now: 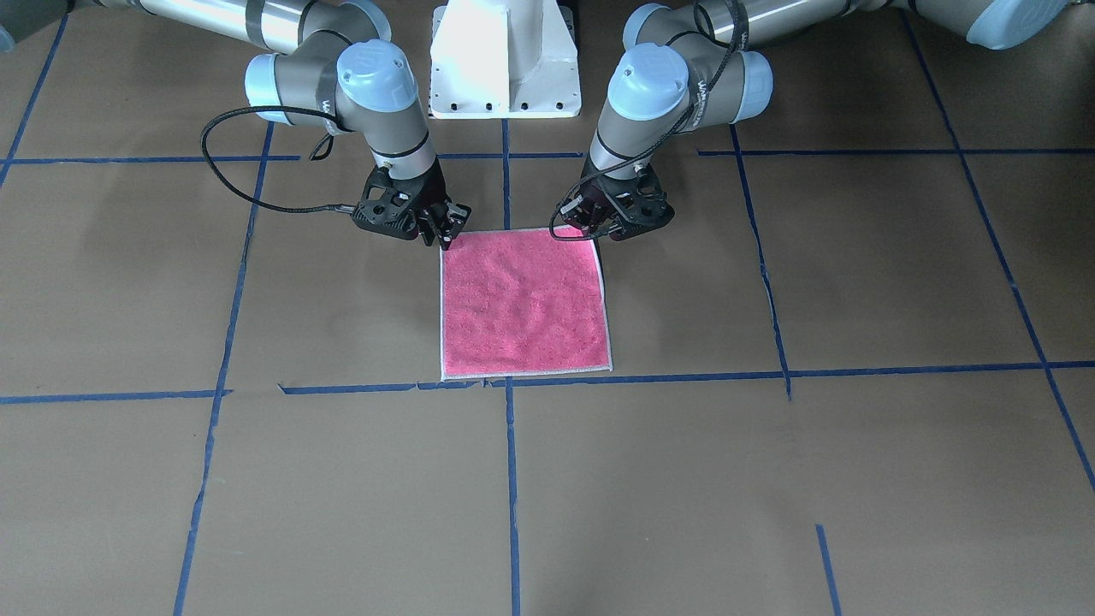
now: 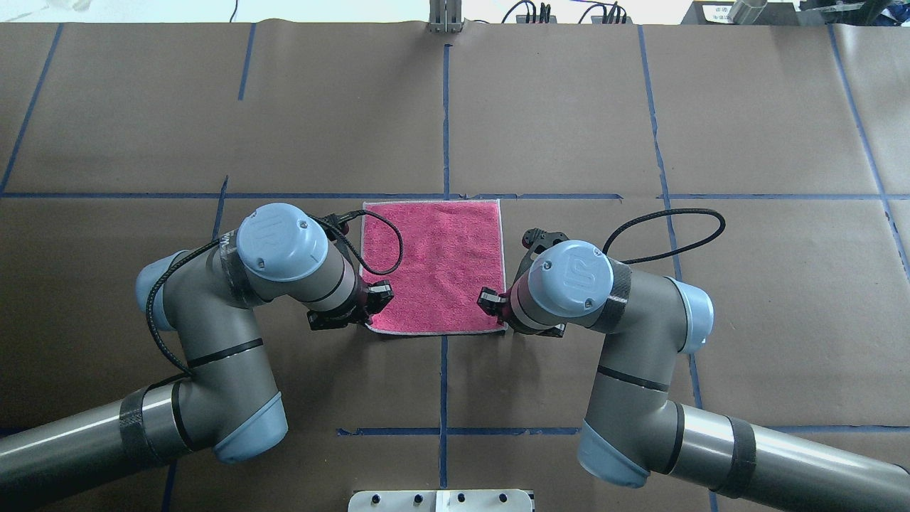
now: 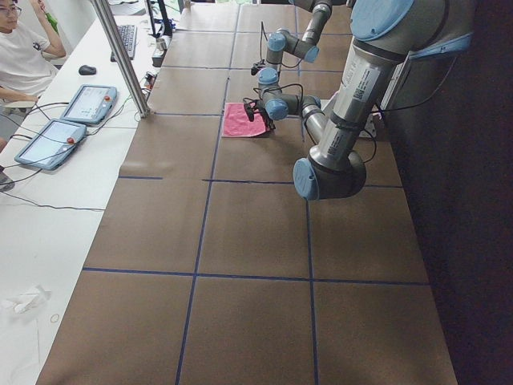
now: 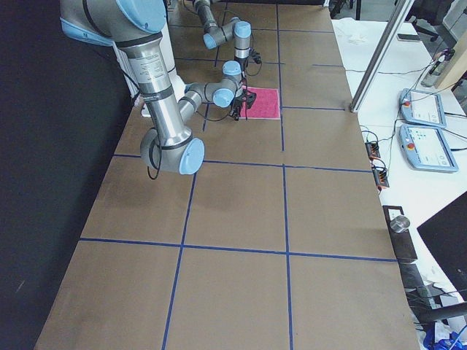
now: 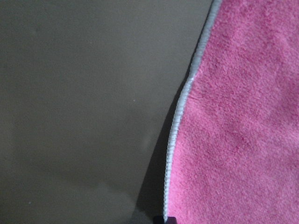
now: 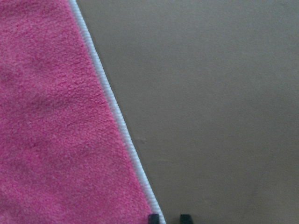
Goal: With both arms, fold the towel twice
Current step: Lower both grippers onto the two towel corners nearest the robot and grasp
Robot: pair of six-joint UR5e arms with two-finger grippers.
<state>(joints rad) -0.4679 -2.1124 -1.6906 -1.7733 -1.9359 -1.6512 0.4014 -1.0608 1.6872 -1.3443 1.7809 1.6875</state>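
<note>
**2 grippers low at the towel's 2 robot-side corners**

The towel (image 1: 523,304) lies flat, pink face up, on the brown paper-covered table (image 1: 770,479). It sits in front of the white base (image 1: 505,60), and its edge farthest from the robot runs along a blue tape line (image 1: 684,377). The right gripper (image 1: 443,229) is at 1 robot-side corner and the left gripper (image 1: 590,229) at the other. In the right wrist view its 2 fingertips (image 6: 153,218) stand slightly apart, 1 at the whitish border and 1 over bare paper, so the jaws are parted and grip nothing. In the left wrist view 2 dark tips show, 1 on each side of the border, which bows with a shadow beside it. Those jaws are clamped.
</note>
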